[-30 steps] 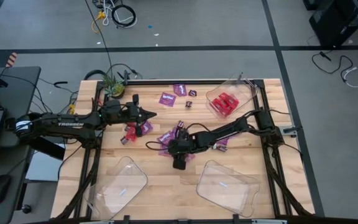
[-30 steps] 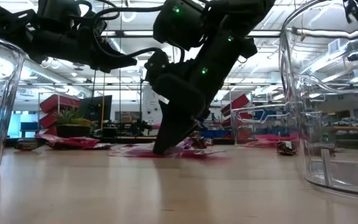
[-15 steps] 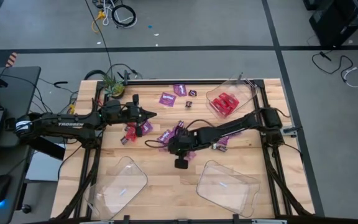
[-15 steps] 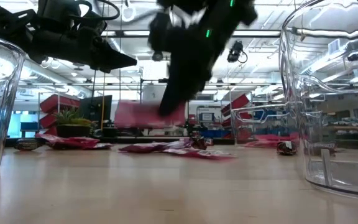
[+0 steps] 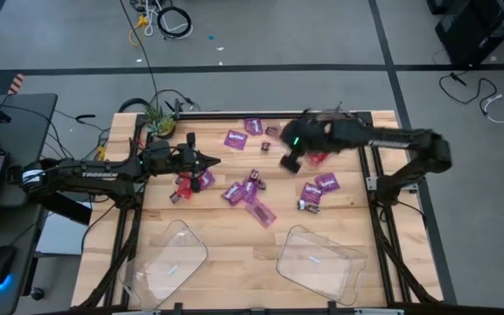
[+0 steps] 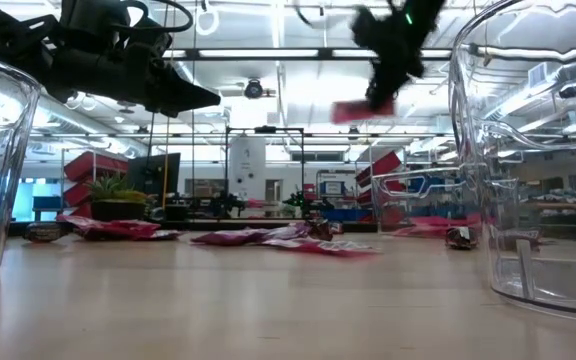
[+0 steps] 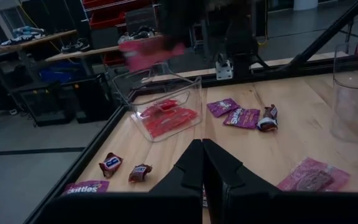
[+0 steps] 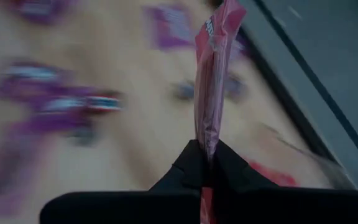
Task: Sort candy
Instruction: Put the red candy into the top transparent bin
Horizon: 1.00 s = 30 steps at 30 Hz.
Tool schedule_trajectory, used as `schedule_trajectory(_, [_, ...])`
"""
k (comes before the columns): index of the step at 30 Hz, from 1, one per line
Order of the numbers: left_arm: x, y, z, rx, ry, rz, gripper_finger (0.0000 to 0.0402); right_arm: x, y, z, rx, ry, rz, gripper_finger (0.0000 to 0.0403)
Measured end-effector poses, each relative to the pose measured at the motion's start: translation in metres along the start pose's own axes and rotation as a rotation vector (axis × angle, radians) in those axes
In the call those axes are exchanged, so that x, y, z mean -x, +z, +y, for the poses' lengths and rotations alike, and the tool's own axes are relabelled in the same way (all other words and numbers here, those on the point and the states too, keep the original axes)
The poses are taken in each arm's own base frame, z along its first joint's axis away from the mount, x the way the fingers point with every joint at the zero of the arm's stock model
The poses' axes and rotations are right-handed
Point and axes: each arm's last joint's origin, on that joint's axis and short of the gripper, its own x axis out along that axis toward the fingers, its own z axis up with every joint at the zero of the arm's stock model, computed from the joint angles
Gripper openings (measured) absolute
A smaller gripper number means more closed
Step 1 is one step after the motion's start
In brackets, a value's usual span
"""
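Observation:
My right gripper [image 8: 205, 163] is high above the table's far right part [image 5: 290, 161], shut on a red candy packet [image 8: 212, 74], which also shows in the low view [image 6: 362, 110]. It hangs beside a clear tray [image 5: 344, 131] that holds red packets [image 7: 166, 118]. Purple packets [image 5: 234, 138] and small dark pieces [image 5: 270, 131] lie flat on the wood. My left gripper [image 5: 213, 160] hovers shut and empty over the table's left middle [image 7: 202, 168]. My right gripper pinches one end of the red packet [image 8: 206, 144] between its two fingers, coming at it from above on a downward slant. The packet is clear of the table and sticks out past the fingertips, seen edge-on in the wrist view.
Two clear trays stand at the near edge, one left [image 5: 169, 258] and one right [image 5: 318, 262]. More purple packets lie mid-table [image 5: 250, 188] and toward the right [image 5: 326, 182], and a pink packet [image 5: 263, 213] lies nearer. A small plant [image 5: 158, 118] sits at the far left corner.
My right gripper has taken hold of a red packet in the pile at the table's middle, lifted it clear, and swung fast up and toward the far right, to the tray with red packets. The other sweets stay on the wood.

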Motion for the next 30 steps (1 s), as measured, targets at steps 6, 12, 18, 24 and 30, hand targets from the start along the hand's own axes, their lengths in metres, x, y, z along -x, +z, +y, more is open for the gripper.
schedule_trajectory(6, [0.000, 0.000, 0.000, -0.003, 0.000, 0.000, 0.0002, -0.040, -0.052, -0.060, -0.192, -0.017, 0.086, 0.0007])
schedule_trajectory(12, [0.000, 0.001, 0.000, -0.006, 0.002, -0.010, 0.0002, -0.078, -0.097, -0.080, -0.308, 0.023, 0.126, 0.0007])
schedule_trajectory(18, [0.000, 0.002, 0.000, -0.005, 0.003, -0.015, 0.0002, -0.099, -0.113, -0.093, -0.416, 0.054, 0.181, 0.0012])
schedule_trajectory(24, [0.000, 0.001, 0.000, -0.003, 0.003, -0.014, 0.0002, -0.113, -0.119, -0.096, -0.446, 0.071, 0.241, 0.0044])
schedule_trajectory(30, [0.000, 0.001, 0.000, -0.001, 0.002, -0.006, 0.0002, -0.118, -0.118, -0.096, -0.449, 0.082, 0.252, 0.0102])
